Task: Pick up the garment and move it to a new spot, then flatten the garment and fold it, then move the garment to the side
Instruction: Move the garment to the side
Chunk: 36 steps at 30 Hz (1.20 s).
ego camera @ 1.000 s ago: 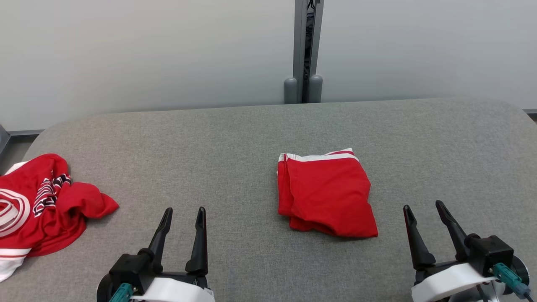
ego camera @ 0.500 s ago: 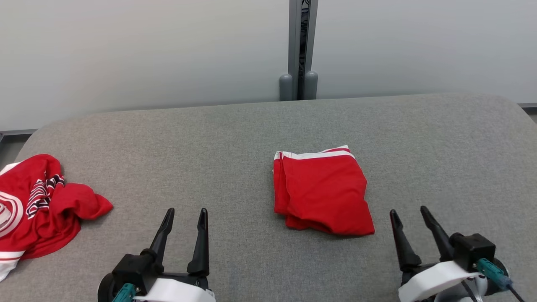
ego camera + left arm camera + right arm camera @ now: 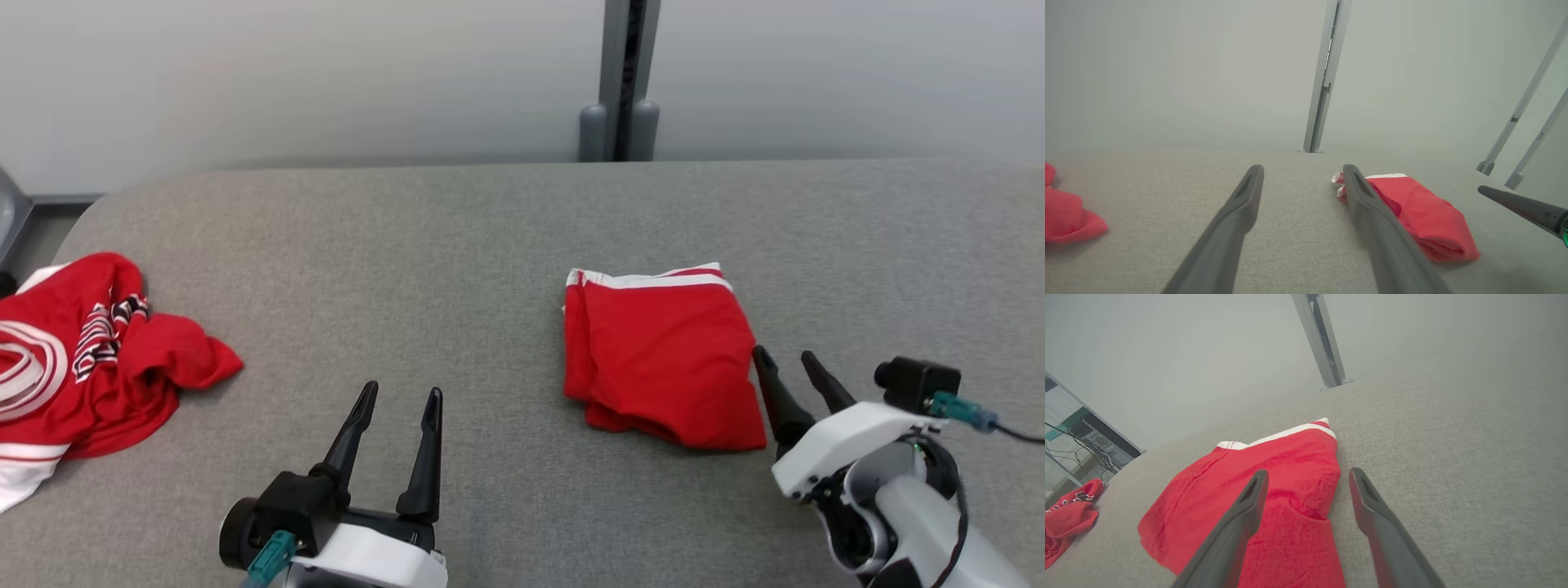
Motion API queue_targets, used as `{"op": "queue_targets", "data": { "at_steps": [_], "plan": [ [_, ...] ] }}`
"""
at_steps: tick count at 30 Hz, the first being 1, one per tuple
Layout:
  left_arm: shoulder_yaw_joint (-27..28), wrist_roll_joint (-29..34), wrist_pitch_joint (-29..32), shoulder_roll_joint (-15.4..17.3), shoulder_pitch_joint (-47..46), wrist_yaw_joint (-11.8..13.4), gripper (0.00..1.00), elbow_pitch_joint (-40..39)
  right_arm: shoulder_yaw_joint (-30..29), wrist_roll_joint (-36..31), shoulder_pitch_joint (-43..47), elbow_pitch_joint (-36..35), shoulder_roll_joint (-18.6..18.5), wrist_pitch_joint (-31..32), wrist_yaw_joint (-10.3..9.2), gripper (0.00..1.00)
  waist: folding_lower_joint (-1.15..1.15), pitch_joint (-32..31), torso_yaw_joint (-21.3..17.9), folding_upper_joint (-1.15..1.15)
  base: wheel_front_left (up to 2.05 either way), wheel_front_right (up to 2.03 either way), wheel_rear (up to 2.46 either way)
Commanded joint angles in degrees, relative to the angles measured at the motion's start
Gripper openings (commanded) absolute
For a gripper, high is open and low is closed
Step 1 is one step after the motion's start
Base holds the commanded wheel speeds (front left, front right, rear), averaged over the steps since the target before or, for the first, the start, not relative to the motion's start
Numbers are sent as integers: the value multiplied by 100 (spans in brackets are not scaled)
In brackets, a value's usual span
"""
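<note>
Folded red garment (image 3: 661,351) lying right of middle on the grey woven counter (image 3: 408,261).
It is one soft knit rectangle in layers, with white striping along the far edge and a rumpled near corner. Of two grippers, the right gripper (image 3: 784,354) is released, fingers spread, just beside the garment's near right edge. The left gripper (image 3: 403,389), also released and empty, sits well to its left. A second red garment (image 3: 98,367) lies crumpled at the counter's left end, its black-and-white lettering unreadable.

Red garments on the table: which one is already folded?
The plain red garment with the white band, in the middle beside the right end effector. The printed garment at the left edge is crumpled in a heap.
</note>
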Motion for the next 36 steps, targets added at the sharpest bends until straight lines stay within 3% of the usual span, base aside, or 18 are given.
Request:
{"op": "queue_targets", "data": {
  "at_steps": [1, 8, 18, 19, 21, 22, 23, 36],
  "plan": [
    [0, 30, -23, 23, -105, -14, 100, -18, 29, 160, -117, 62, -73, 48, 1, 100, 0, 152, 141, 0, 0, 0, 0],
    [-144, 51, -23, 20, -374, -4, 100, -77, 462, 941, -778, 501, -457, 428, 1, 100, 0, 616, 404, 0, 0, 0, 0],
    [-232, 92, -23, 20, -618, 43, 100, -47, 1023, 2012, -1067, 564, -491, 918, 1, 100, 0, 953, 488, 0, 0, 0, 0],
    [-234, 93, -23, 20, -619, 52, 100, -46, 1102, 2035, -1076, 519, -526, 850, 1, 89, 0, 961, 480, 0, 0, 0, 0],
    [-239, 95, -23, 20, -637, 62, 100, -34, 1247, 2065, -1116, 519, -579, 695, 1, 31, 0, 962, 456, 0, 0, 0, 0],
    [-236, 100, -23, 21, -652, 70, 100, -37, 1335, 2045, -1144, 524, -588, 598, 1, 7, 0, 960, 439, 0, 0, 0, 0],
    [-230, 102, -23, 21, -663, 77, 100, -38, 1417, 2035, -1172, 522, -593, 513, 1, 0, 0, 956, 419, 0, 0, 0, 0],
    [-172, 265, -23, 21, -752, -36, 100, -250, 2060, 1855, -1806, 659, -821, -255, 1, 0, 0, 1138, 98, 0, 0, 0, 0]
  ]
}}
